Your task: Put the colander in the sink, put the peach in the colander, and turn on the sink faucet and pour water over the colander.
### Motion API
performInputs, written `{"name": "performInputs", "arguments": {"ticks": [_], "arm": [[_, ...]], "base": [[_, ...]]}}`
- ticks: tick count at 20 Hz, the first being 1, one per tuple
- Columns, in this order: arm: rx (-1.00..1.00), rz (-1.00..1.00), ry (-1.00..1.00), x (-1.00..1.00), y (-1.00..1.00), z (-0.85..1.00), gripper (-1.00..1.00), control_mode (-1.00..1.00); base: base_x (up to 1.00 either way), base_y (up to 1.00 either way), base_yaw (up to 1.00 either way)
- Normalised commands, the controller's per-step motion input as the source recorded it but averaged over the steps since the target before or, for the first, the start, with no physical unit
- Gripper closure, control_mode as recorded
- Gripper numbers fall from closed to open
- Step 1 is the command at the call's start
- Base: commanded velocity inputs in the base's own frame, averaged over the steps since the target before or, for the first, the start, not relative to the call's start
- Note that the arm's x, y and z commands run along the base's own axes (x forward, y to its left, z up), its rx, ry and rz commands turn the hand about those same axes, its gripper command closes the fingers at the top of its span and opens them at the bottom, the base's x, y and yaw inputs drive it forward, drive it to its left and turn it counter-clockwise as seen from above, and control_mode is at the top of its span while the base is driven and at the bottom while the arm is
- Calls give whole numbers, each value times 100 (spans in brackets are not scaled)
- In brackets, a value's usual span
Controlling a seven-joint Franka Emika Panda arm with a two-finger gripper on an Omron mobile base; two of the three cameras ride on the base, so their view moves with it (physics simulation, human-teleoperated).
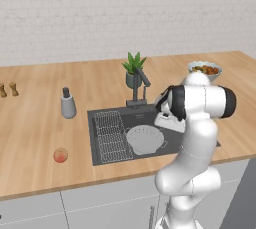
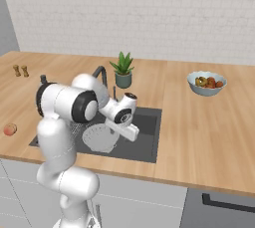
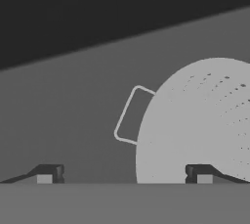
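**Colander in the Basin, Peach Next**

With the colander [image 1: 145, 139] sitting in the dark grey sink [image 1: 102, 159], beside the wire grid rack [image 1: 111, 134], the first step of the task reads as done and the second is the one in hand. The tool [image 3: 124, 174] hangs low over the basin with its two fingers spread wide and nothing between them; in the hand view the colander's perforated wall and its small loop handle [image 3: 131, 117] lie just ahead, with one fingertip [image 3: 199, 173] in front of the bowl and the other off to the side over bare basin floor. Whether that fingertip touches the colander cannot be told.

The peach [image 1: 60, 155] lies on the wooden surface [image 1: 35, 123], well apart from the sink on its left as the left base view shows it, near the front edge and short of the grey soap dispenser [image 1: 68, 104]. The sink faucet [image 1: 139, 87] stands behind the basin with its spout angled over it, next to a small potted plant [image 1: 133, 70]; a bowl of mixed fruit [image 1: 205, 69] sits far off to the other side and is no part of the job.

The next move, as I judge it, calls for lifting the tool clear of the basin rim, carrying it across to the peach, and coming down with the fingers straddling the fruit. A round fruit so close to the edge could roll if nudged, so a centred approach seems wise.
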Motion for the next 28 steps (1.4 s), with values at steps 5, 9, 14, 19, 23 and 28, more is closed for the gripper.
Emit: {"name": "performInputs", "arguments": {"ticks": [5, 9, 14, 19, 23, 28], "arm": [[2, -13, 0, -32, 0, 63, -100, -100], [3, -41, -1, -31, 5, 59, -100, -100], [6, -63, -4, -38, 12, 50, -100, -100], [4, -59, -4, -44, 10, 40, -100, -100], [5, -44, 0, -48, 1, 29, -100, -100], [2, -22, -3, -38, 15, 25, -100, -100]], "base": [[0, 0, 0], [0, 0, 0], [0, 0, 0], [0, 0, 0], [0, 0, 0], [0, 0, 0]]}}
